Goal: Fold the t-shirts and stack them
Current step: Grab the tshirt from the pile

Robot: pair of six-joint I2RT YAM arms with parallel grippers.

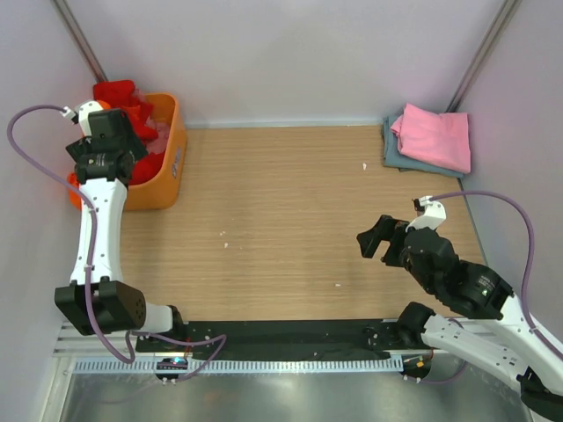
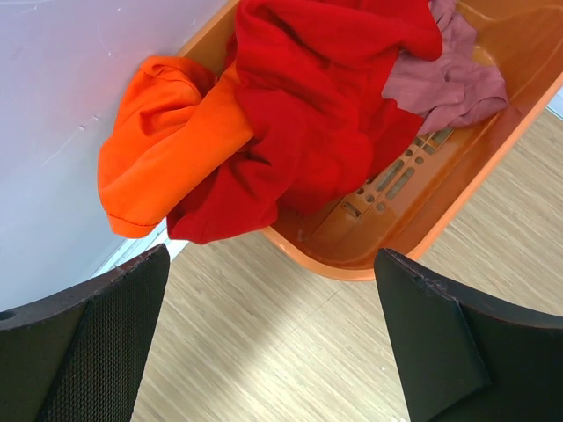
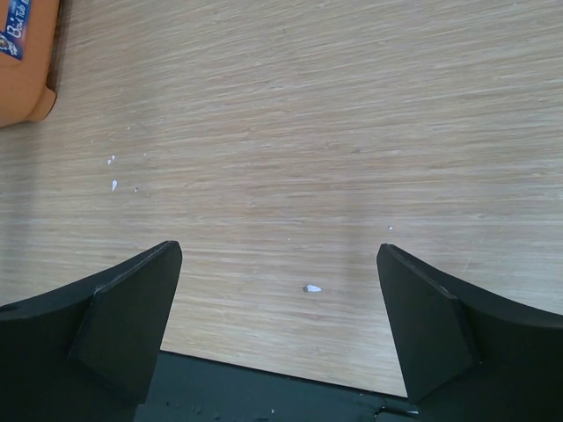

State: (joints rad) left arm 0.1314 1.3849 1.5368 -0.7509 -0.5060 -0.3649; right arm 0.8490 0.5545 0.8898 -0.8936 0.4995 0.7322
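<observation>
The t-shirts [image 1: 123, 98] lie in two lots, one loose and one folded. At ten o'clock on the pale wooden table [image 1: 281, 220] stands a rigid orange plastic basket [image 1: 173, 154]. A large bright red cloth t-shirt [image 2: 325, 114] is heaped in it and spills over the rim on the wall side. A soft orange t-shirt [image 2: 167, 158] hangs over that same rim, touching the red one at its nine o'clock in my left wrist view. A crumpled dusty-pink t-shirt [image 2: 453, 75] lies inside the basket at two o'clock of the red one, pressed against it.

At two o'clock on the table, in the corner, a folded bright pink t-shirt [image 1: 433, 136] rests on top of a folded grey-blue t-shirt [image 1: 392, 151]. The grey-blue one shows along the stack's left and near edges.

My left hand [image 2: 271, 257] hovers above the basket's near rim with its fingers spread wide and nothing between them. Through the gap I see the rim and bare wood.

My right hand [image 1: 380, 239] hangs over the table at about four o'clock, well apart from the basket and from the folded stack. It is also spread wide and holds nothing. In my right wrist view a corner of the basket with a blue label [image 3: 16, 26] sits at eleven o'clock.
</observation>
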